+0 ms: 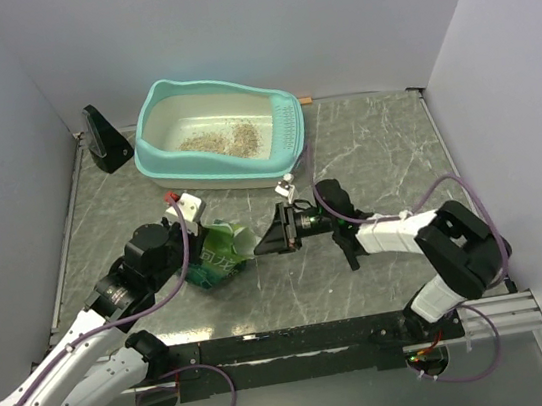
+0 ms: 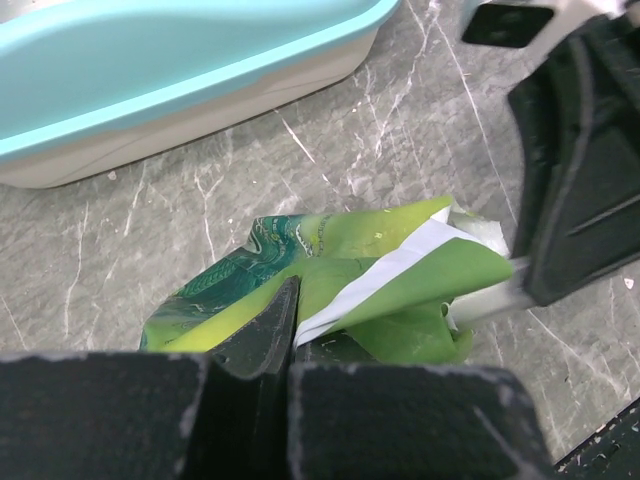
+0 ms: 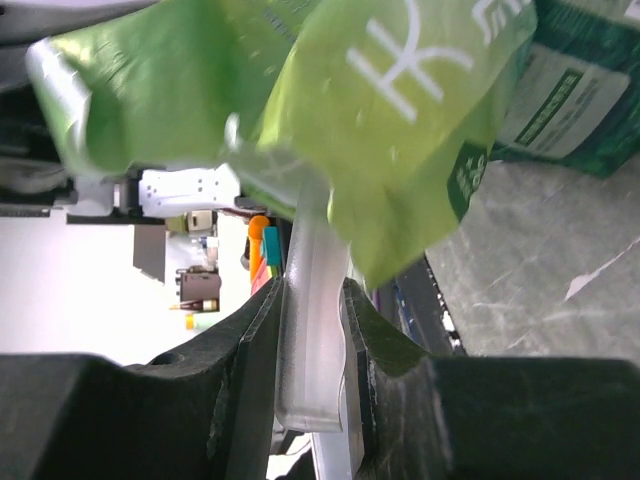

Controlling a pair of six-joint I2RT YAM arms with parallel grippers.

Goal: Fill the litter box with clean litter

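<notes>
The left gripper (image 2: 288, 310) is pinched shut on a fold of the green pouch (image 2: 400, 270). Its soft, crinkly film looks prone to sag and slip, so the top edge is probably the best hold. The right gripper (image 3: 312, 300) clamps the handle of the whitish scoop (image 3: 312, 350), which looks stiff and light, its bowl hidden in the pouch. Farther back, the litter box (image 1: 145, 150) holds a thin patch of litter (image 1: 224, 139), loose grains that would likely spill from a tipped scoop.

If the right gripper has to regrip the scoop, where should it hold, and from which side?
Grip the scoop by its handle, the only part outside the pouch; the rest is hidden inside. The pouch mouth faces the right gripper, so come from the right, as now, pinching across the handle's thin, flat faces.
</notes>
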